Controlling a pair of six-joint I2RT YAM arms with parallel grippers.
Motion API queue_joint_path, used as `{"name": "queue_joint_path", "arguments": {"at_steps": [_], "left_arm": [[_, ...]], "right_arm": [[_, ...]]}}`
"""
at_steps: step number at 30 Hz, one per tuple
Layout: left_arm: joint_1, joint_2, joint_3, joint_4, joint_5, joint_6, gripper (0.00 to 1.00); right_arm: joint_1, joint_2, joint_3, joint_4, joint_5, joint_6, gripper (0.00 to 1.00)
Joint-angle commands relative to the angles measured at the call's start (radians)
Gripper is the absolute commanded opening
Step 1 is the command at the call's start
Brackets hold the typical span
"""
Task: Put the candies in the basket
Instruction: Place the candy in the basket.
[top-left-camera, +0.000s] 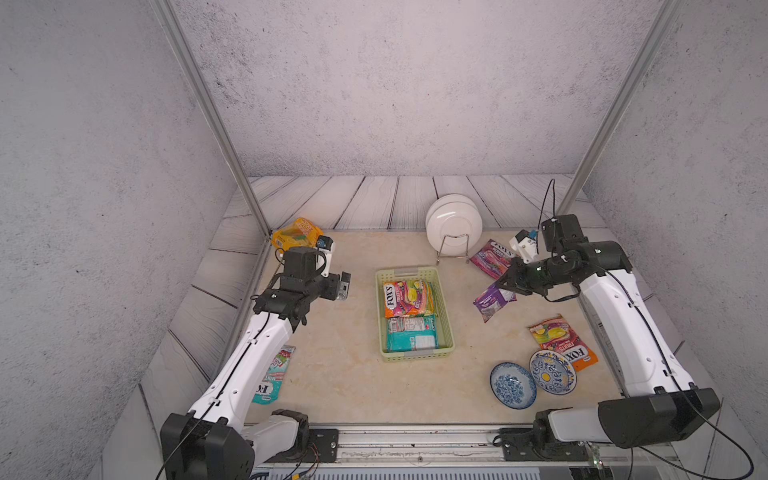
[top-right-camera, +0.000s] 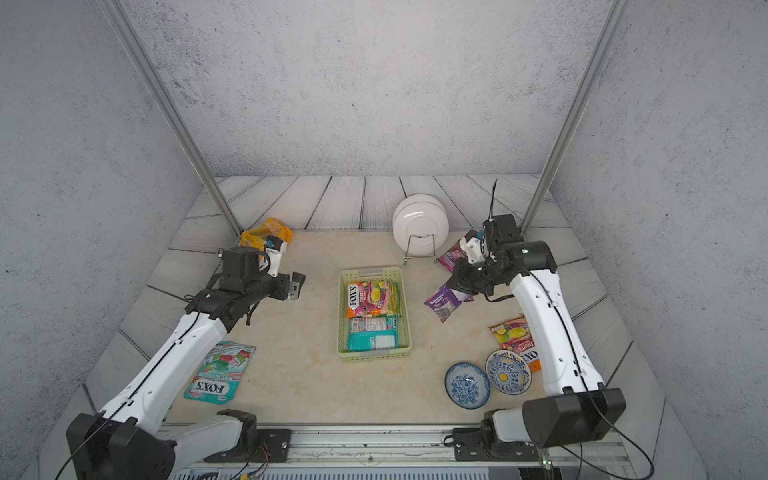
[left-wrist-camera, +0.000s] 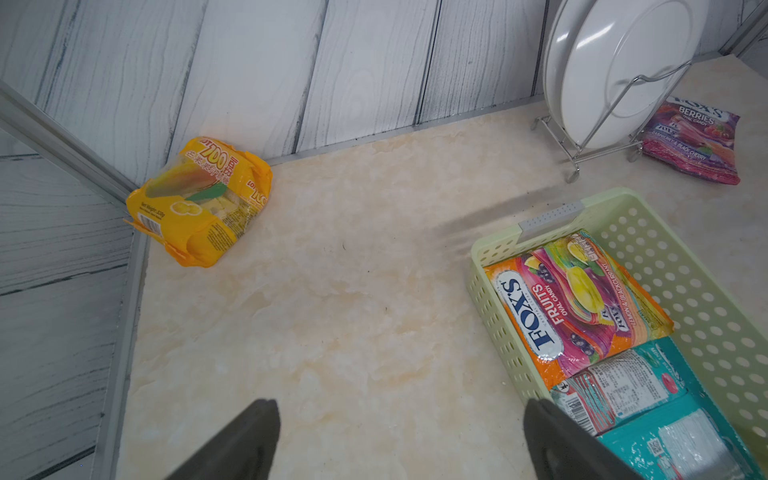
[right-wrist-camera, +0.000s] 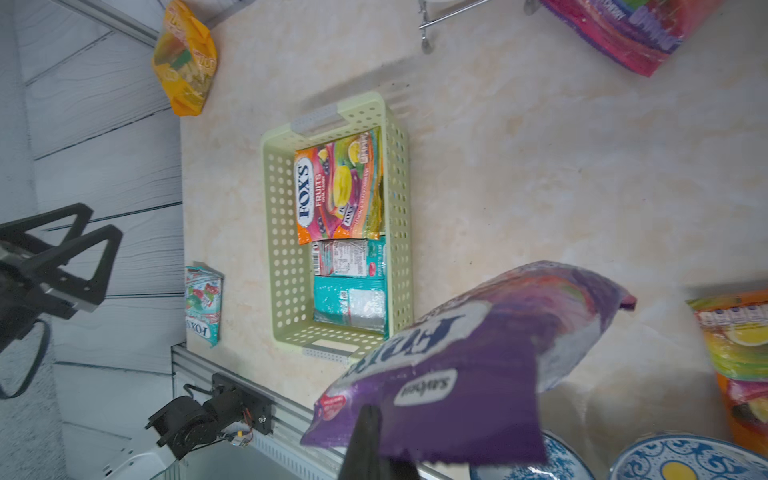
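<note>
The pale green basket sits mid-table and holds an orange-pink FOX'S packet and a teal packet. To its right, my right gripper is shut on the edge of a purple packet, which hangs above the table. My left gripper is open and empty, left of the basket. Loose candies: a yellow bag at the back left, a purple-pink berries packet, an orange packet, and a teal-green packet beside the left arm.
A wire rack with white plates stands behind the basket to the right. Two blue-patterned bowls lie at the front right, one overlapping the orange packet. A metal rail runs along the front edge.
</note>
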Motion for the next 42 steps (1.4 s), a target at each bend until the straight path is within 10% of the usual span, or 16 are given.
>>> {"name": "queue_joint_path", "arguments": {"at_steps": [1,18,42], "left_arm": [[0.011,0.004,0.008,-0.009,0.022,0.001,0.98],[0.034,-0.004,-0.011,0.01,0.012,0.005,0.98],[0.049,-0.004,-0.023,0.022,0.016,0.001,0.98]], "right_arm": [[0.034,-0.042,0.008,0.026,-0.072,0.049,0.0],[0.221,0.01,0.01,0.012,-0.173,-0.007,0.0],[0.367,0.326,0.135,-0.109,0.011,-0.185,0.0]]}}
